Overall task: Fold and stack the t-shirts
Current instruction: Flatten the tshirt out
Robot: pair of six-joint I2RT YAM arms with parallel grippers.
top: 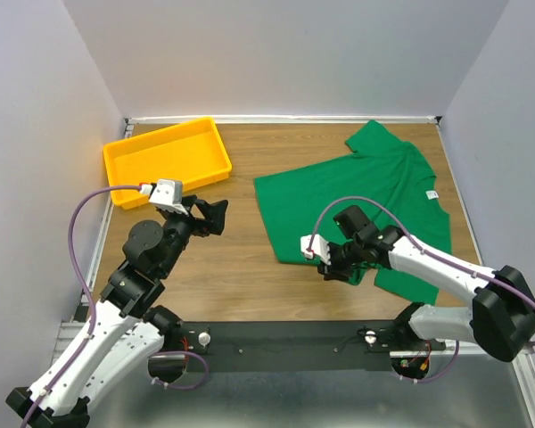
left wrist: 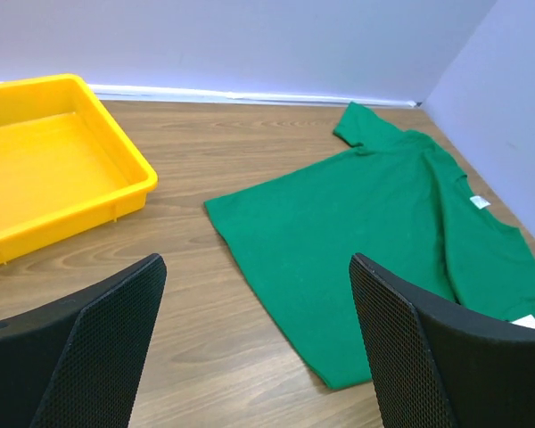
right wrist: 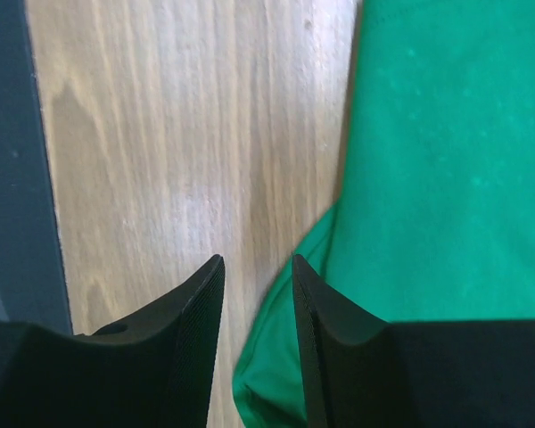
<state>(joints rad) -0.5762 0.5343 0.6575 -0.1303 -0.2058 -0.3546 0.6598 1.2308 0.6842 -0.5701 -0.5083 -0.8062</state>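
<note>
Wooden tabletop (top: pixel 250 276) between pale walls. One yellow tray (top: pixel 160 133) at back left. One left gripper (top: pixel 216 216) just beside it, spread wide and holding nothing. One green t-shirt (top: pixel 357 196) flat, right of centre, with one white neck tag (top: pixel 431 193) — near corner hidden behind the right arm (top: pixel 428 263). One right gripper (right wrist: pixel 257 263) at the hem — narrowed, grip impossible to tell.

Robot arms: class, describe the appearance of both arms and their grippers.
The left arm and right arm have white links and black joints, each with a purple cable. The left gripper and right gripper have black tapered fingers with a dotted mesh texture.
</note>
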